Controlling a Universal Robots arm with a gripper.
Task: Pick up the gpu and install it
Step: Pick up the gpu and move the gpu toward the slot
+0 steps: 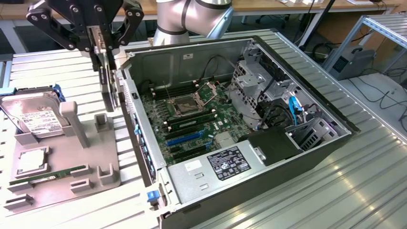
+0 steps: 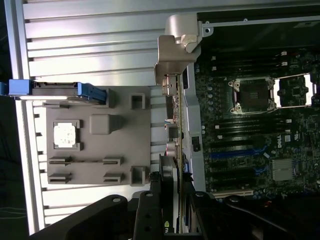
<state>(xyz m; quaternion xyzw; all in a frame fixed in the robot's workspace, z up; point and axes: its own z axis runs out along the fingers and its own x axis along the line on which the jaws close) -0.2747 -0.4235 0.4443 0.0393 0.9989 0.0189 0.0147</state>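
The gpu point(image 1: 109, 88) hangs upright and edge-on in the air, between the grey holder tray point(image 1: 83, 157) and the side wall of the open computer case point(image 1: 178, 55). My gripper point(image 1: 102, 45) is above it, shut on the card's upper edge. In the wrist view the gpu point(image 2: 175, 130) runs away from the fingers point(image 2: 150, 210) as a thin strip, its silver bracket point(image 2: 177, 45) at the far end, just outside the case wall. The motherboard's blue expansion slots point(image 1: 184, 138) lie inside the case, to the exterior view's right of the card.
The tray holds a hard drive point(image 1: 35, 117), a square processor chip point(image 1: 32, 161) and a green RAM stick point(image 1: 51, 174). Inside the case are the processor socket point(image 1: 188, 105), drive cages with cables point(image 1: 279, 109) and the power supply point(image 1: 222, 164). Ribbed metal table all around.
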